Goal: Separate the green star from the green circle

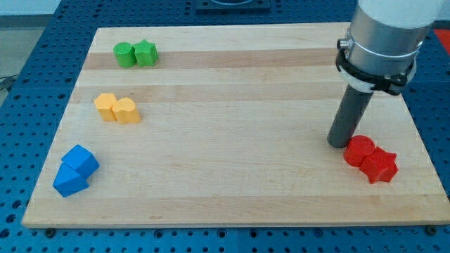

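The green circle point(125, 54) and the green star point(145, 53) sit touching side by side at the view's top left of the wooden board point(232, 105), the circle on the left. My tip point(340, 143) is far off at the view's right, just left of a red circle point(359, 150), and nowhere near the green blocks.
A red star point(380, 165) touches the red circle at the view's lower right. Two yellow blocks point(117, 109) sit together at the left. Two blue blocks point(75, 170) sit together at the lower left. The arm's grey body point(383, 35) hangs over the upper right.
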Controlling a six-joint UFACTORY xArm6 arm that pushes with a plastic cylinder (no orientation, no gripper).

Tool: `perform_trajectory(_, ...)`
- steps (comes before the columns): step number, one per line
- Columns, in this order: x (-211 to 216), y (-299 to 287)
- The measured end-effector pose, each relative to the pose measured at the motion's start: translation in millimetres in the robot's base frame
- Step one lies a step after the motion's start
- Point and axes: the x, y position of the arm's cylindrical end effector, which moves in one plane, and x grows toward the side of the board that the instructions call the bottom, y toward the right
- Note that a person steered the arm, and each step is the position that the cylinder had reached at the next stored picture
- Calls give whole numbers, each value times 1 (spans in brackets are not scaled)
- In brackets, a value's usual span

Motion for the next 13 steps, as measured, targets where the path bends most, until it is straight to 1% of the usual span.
perform_trajectory(2, 0, 5)
perform_trajectory(3, -22, -32)
perform_trajectory(4, -27, -67)
perform_trajectory(6, -27, -68)
perform_trajectory(7, -32, -81)
perform_trajectory(10, -122, -228)
perform_trajectory(11, -126, -265)
perform_trajectory(12, -128, -269)
perform_trajectory(13, -198, -249)
